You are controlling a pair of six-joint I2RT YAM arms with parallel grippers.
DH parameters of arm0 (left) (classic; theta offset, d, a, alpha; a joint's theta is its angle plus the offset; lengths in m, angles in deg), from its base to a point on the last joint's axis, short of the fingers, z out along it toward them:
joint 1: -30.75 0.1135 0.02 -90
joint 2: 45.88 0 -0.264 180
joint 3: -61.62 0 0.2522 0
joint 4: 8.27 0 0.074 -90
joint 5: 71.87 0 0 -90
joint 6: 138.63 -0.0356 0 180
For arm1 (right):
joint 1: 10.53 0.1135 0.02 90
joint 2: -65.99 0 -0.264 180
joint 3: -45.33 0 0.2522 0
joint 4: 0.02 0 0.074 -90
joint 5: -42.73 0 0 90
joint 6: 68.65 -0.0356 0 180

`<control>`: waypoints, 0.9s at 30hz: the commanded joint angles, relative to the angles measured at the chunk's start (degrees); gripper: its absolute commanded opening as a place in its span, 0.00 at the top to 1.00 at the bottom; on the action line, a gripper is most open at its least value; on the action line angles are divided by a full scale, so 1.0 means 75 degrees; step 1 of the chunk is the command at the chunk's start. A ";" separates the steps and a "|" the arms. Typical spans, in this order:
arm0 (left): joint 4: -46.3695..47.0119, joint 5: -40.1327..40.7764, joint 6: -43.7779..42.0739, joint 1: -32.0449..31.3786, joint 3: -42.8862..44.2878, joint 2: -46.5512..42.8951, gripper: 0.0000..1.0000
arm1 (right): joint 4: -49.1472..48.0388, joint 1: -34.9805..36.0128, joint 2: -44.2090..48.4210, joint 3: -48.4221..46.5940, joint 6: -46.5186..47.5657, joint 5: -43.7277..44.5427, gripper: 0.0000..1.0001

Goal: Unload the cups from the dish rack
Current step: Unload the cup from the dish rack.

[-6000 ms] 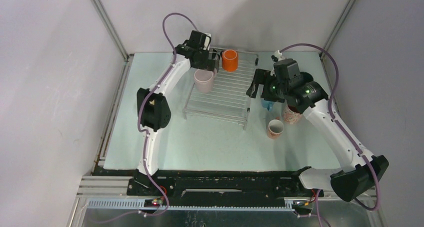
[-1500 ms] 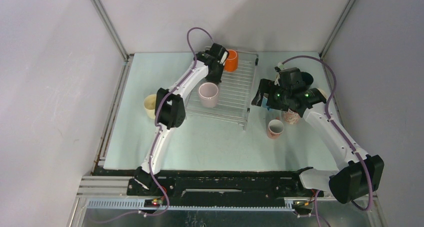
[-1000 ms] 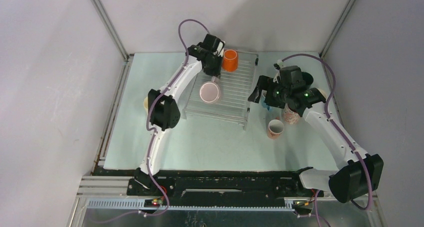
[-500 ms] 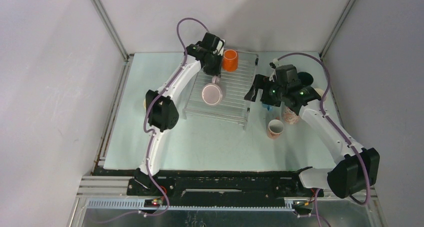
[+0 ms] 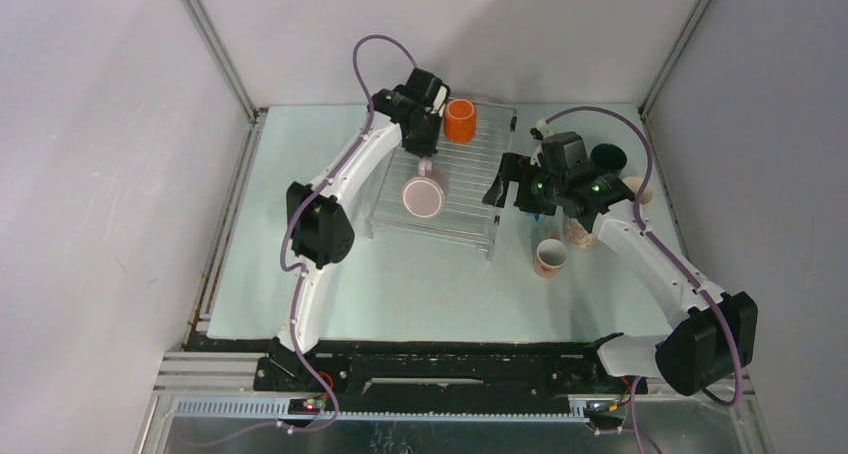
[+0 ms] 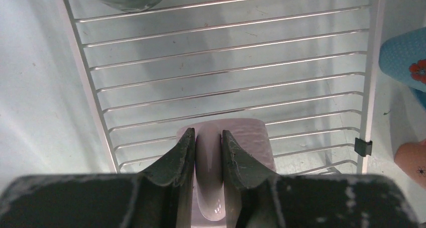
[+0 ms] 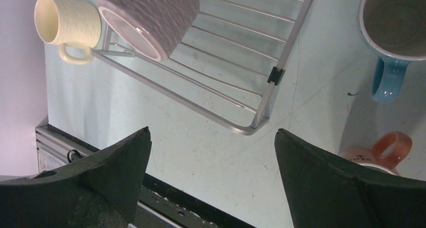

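A lilac cup point(image 5: 423, 196) hangs tilted on its side just over the dish rack point(image 5: 470, 174), base toward the near left. My left gripper point(image 5: 426, 160) is shut on its handle point(image 6: 208, 178); in the left wrist view the gripper point(image 6: 207, 132) pinches the handle with the cup body point(image 6: 251, 137) beyond, above the rack wires point(image 6: 226, 62). An orange cup point(image 5: 459, 120) stands upside down at the rack's back edge. My right gripper point(image 5: 507, 184) hovers open and empty by the rack's right side. The right wrist view shows that gripper point(image 7: 212, 130) over bare table near the rack corner point(image 7: 251, 127).
On the table right of the rack stand a blue-handled cup point(image 7: 397, 17), two speckled pink cups point(image 5: 549, 257) point(image 5: 582, 232), a dark cup point(image 5: 607, 157) and a pale one point(image 5: 637, 189). A cream cup point(image 7: 63, 22) sits left of the rack. Frame posts line the back corners.
The lilac cup has tipped from mouth-down onto its side in my left gripper and come slightly nearer. My right gripper has moved down, still open.
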 commanded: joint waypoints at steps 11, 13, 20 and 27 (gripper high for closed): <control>0.0109 0.0534 0.0010 -0.0148 -0.0847 -0.0718 0.81 | -0.0142 0.0144 0.0011 0.0014 -0.0093 0.0185 0.01; 0.0141 0.0465 0.0091 -0.0160 -0.0891 -0.0710 0.81 | -0.0122 0.0155 0.0013 0.0018 -0.0094 0.0194 0.01; 0.0324 0.0144 0.0421 -0.0262 -0.1115 -0.0721 0.74 | -0.0082 0.0156 0.0013 0.0024 -0.0103 0.0243 0.01; 0.0441 0.0090 0.0677 -0.0299 -0.1419 -0.0801 0.67 | -0.0030 0.0172 0.0013 0.0015 -0.0083 0.0289 0.01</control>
